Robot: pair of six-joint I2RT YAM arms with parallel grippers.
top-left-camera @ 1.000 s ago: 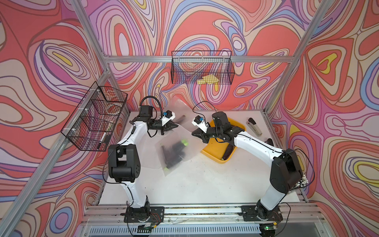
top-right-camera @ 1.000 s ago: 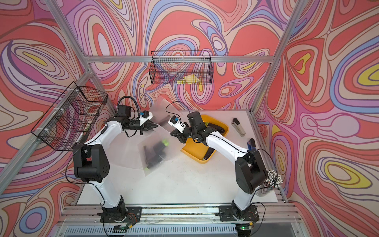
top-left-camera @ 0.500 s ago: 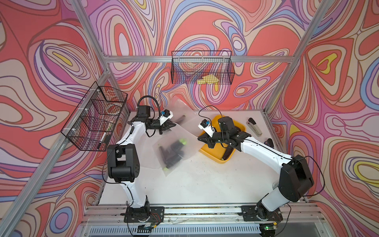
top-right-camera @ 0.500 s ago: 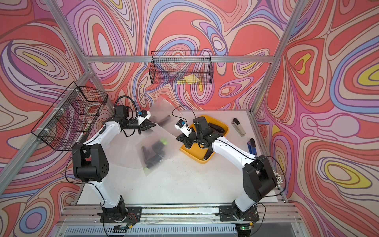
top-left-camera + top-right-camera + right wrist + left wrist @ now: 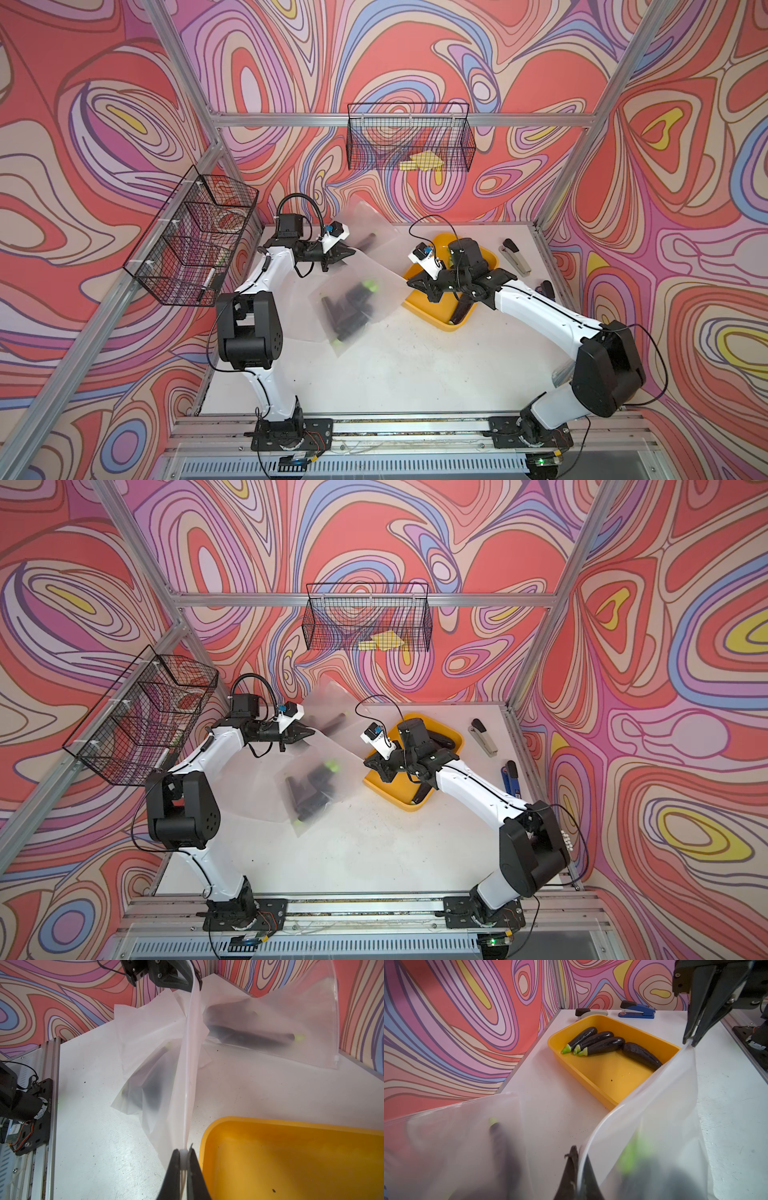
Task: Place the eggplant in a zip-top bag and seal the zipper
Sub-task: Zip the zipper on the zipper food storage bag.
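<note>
Fingers [image 5: 175,1167] of the right gripper [image 5: 184,1152] clamp one end of the zipper strip [image 5: 188,1084] on the frosted plastic zip-top bag [image 5: 384,303]; the left gripper [image 5: 351,251] clamps the other. Dark purple eggplants [image 5: 349,305] lie inside, nearer the white counter's [image 5: 415,365] left edge. The motor label [image 5: 49,1105] is too small to read.

Frosted translucent-white plastic zip-top bag [image 5: 374,274]; glossy dark-purple eggplants [image 5: 600,1045] with lime-green caps; orange-yellow rectangular plastic tray [image 5: 612,1072]; speckled white tabletop [image 5: 415,365]; blue-and-black stapler [image 5: 636,1011]; black wire-mesh basket [image 5: 409,141]; enclosure walls [image 5: 415,62] patterned in red, pink, lilac, blue and yellow swirls.
</note>
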